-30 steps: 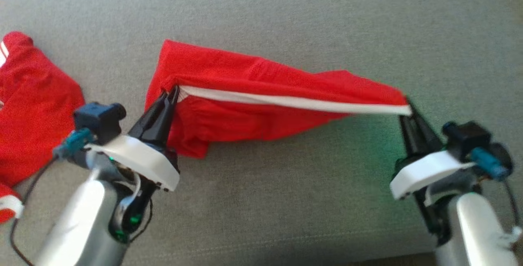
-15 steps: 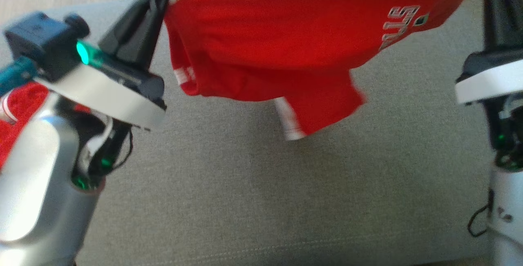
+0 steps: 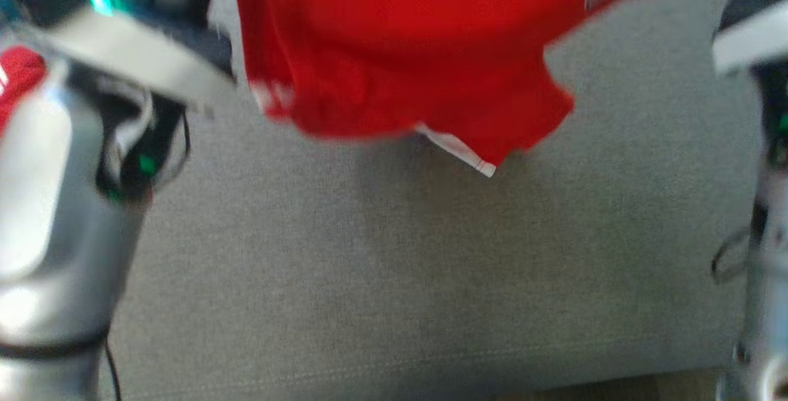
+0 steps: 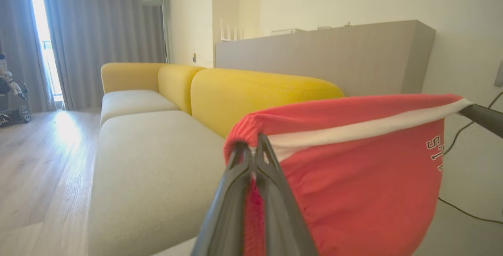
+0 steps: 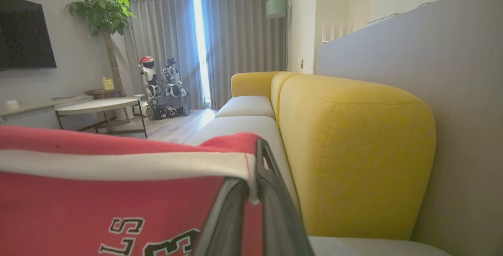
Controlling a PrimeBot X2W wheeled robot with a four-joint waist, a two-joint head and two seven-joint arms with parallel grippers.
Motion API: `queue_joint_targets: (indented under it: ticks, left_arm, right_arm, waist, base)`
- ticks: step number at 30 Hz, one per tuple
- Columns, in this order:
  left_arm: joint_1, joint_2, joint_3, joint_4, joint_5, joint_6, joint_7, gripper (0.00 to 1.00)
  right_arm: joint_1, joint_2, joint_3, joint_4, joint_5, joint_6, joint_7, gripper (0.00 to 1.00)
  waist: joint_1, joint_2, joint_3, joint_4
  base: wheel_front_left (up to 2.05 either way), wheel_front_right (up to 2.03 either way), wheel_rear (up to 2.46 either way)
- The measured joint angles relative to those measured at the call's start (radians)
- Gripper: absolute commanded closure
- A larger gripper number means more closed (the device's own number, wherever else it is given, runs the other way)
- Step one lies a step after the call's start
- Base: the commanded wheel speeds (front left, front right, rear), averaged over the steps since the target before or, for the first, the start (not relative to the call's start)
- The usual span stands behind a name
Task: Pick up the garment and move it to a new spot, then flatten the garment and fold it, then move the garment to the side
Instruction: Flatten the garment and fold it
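1. Garment (image 3: 400, 50) (red, white band) hangs stretched out above the sofa (image 3: 369, 278) seat, lifted clear of it.
2. Left gripper (image 4: 251, 148) is pinched tight on one band corner, above the sofa.
3. Right gripper (image 5: 251, 169) clamps the other corner, also above the sofa.

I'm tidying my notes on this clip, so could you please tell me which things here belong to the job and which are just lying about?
Job: red garment; left gripper and right gripper, fingers shut on its white-banded edge; grey sofa seat beneath.
Lying about: second red garment; yellow backrest; coffee table; potted plant; parked robot.
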Motion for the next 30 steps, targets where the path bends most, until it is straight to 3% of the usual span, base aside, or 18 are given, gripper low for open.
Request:
queue_joint_targets:
  ticks: [7, 13, 23, 27, 30]
  left_arm:
    - [-0.342, -0.068, 0.003, 0.253, 0.047, -0.038, -0.156, 1.0]
    - [-0.566, -0.115, -0.001, 0.536, 0.091, -0.06, -0.303, 1.0]
    - [-0.511, -0.237, -0.031, 1.031, 0.041, -0.081, -0.344, 1.0]
    - [-0.423, -0.272, -0.044, 1.16, 0.001, -0.082, -0.344, 1.0]
    - [-0.35, -0.285, -0.076, 1.174, -0.029, -0.082, -0.344, 1.0]
  right_arm:
    - [-0.372, -0.028, 0.021, 0.225, 0.023, 0.0, -0.093, 1.0]
    - [-0.639, -0.012, 0.07, 0.506, -0.011, 0.0, -0.223, 1.0]
    - [-0.604, 0.054, 0.16, 1.039, -0.028, 0.0, -0.337, 1.0]
    - [-0.527, 0.07, 0.193, 1.164, 0.005, 0.0, -0.373, 1.0]
    - [-0.467, 0.071, 0.225, 1.206, 0.034, 0.0, -0.413, 1.0]
  waist:
    - [0.0002, 0.0, 0.096, 0.008]
    - [0.0001, 0.0, 0.154, 0.018]
    - [0.0001, 0.0, 0.189, 0.031]
    - [0.0001, 0.0, 0.195, 0.045]
    - [0.0, 0.0, 0.188, 0.049]
  base:
    - [0.0, 0.0, 0.0]
    - [0.0, 0.0, 0.0]
    - [0.0, 0.0, 0.0]
    - [0.0, 0.0, 0.0]
    - [0.0, 0.0, 0.0]
